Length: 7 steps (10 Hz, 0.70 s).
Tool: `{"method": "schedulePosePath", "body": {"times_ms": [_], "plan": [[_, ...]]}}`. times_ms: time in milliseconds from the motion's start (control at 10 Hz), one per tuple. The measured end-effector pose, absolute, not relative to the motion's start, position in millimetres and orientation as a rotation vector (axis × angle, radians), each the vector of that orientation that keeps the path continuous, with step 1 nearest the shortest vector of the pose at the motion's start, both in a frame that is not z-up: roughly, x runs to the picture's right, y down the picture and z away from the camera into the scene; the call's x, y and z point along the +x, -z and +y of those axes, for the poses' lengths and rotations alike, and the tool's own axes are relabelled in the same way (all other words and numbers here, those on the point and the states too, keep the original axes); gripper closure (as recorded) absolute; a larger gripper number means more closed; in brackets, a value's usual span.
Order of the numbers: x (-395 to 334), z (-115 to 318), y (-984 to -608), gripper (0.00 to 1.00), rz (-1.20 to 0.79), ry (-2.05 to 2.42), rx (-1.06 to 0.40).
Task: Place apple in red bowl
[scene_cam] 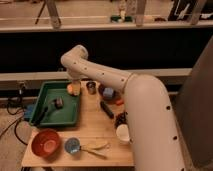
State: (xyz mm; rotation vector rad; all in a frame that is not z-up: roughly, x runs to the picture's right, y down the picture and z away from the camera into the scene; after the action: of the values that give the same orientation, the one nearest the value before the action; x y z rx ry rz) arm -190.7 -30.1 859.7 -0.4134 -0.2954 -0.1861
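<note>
The gripper [75, 82] hangs at the end of the big white robot arm [107, 79]. It points down over the far right corner of the flat green plastic tray [64, 116]. I cannot tell if it is open or closed.

The small round orange-yellow apple [73, 89] sits right under the gripper, in that same tray corner. I cannot tell if they touch.

At about 7 o'clock from the apple, a small round dark thing [57, 102] and a long dark tool [42, 113] lie in the tray.

At 3 o'clock from the apple, just off the tray, stands a small dark metal cup [91, 87]. Past it sits a small blue lump [108, 93]. A long black thing [106, 109] lies at about 4 o'clock.

The wide round red bowl [46, 142] sits at 7 o'clock from the apple, at the near left corner of the light wooden table [95, 127]. It is well apart from the apple, beyond the near edge of the tray. Just beside the red bowl, at its 3 o'clock, is a small blue bowl [72, 146]. A pale yellow thing [96, 148] lies next to that. A white cup [123, 134] stands near the right edge, close to the arm.

There is bare wood in the middle of the table, between the tray and the black thing.
</note>
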Motion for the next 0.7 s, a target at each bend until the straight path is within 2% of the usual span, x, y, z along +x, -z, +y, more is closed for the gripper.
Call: {"method": "schedulePosePath", "body": {"times_ms": [700], "plan": [[-194.9,-13.1,-887.5,0.20,-0.353,0.156,-0.366]]}}
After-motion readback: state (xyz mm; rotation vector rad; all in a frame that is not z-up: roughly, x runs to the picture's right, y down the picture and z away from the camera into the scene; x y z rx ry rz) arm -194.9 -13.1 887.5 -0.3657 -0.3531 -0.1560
